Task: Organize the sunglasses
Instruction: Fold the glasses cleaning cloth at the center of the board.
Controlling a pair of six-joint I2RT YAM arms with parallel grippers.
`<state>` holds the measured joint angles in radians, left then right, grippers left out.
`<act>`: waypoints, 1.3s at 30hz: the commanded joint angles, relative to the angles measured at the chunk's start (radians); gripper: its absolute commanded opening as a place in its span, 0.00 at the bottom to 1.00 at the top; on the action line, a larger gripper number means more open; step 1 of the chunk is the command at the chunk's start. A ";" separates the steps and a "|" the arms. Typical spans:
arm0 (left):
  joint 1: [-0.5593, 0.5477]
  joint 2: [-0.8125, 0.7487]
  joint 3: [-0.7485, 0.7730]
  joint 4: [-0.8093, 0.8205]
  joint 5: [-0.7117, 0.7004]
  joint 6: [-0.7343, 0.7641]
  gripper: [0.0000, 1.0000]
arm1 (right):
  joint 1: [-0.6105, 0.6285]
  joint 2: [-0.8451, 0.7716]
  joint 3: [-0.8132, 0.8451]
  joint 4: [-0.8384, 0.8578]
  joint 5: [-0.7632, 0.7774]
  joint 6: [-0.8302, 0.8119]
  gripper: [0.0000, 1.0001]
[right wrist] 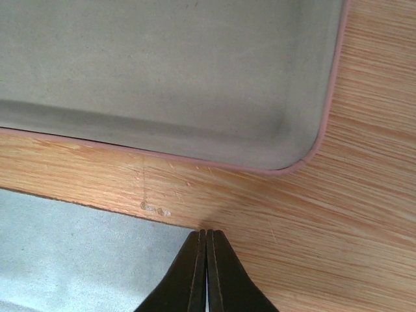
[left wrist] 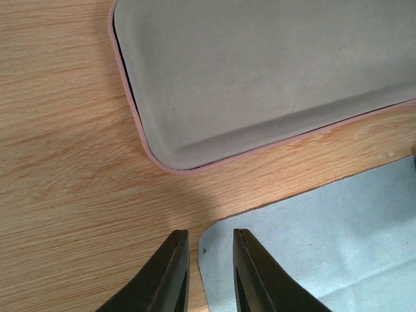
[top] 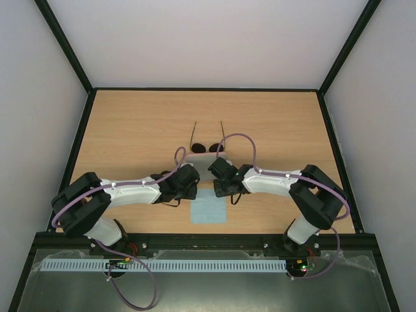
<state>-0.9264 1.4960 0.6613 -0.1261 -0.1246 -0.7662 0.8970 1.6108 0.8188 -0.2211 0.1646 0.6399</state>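
Note:
The sunglasses (top: pixel 207 147) lie on the table just beyond both grippers, round dark lenses toward me and temple arms spread out away from me. They show in neither wrist view. The open pink case (left wrist: pixel 260 78) (right wrist: pixel 162 65) shows its empty grey lining. The light blue cloth (left wrist: pixel 325 240) (right wrist: pixel 78 260) (top: pixel 208 209) lies flat nearer me. My left gripper (left wrist: pixel 209 232) (top: pixel 188 188) is open a little, its fingers either side of the cloth's far left corner. My right gripper (right wrist: pixel 207 231) (top: pixel 224 187) is shut right at the cloth's far right corner. Whether it pinches cloth I cannot tell.
A strip of bare wood separates the case's rim from the cloth. Black frame rails (top: pixel 78 149) border the table on both sides and at the back. Both arms meet over the middle and hide most of the case from above.

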 commanded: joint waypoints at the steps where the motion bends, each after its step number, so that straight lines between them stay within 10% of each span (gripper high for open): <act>1: -0.004 0.014 0.025 -0.009 -0.011 0.013 0.21 | 0.004 -0.003 -0.038 -0.034 0.019 0.015 0.01; 39: -0.061 0.068 0.053 -0.140 -0.150 -0.005 0.26 | 0.004 -0.004 -0.041 -0.023 -0.002 0.019 0.01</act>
<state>-0.9836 1.5677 0.7200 -0.2050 -0.2451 -0.7708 0.8970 1.6024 0.8066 -0.2058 0.1654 0.6415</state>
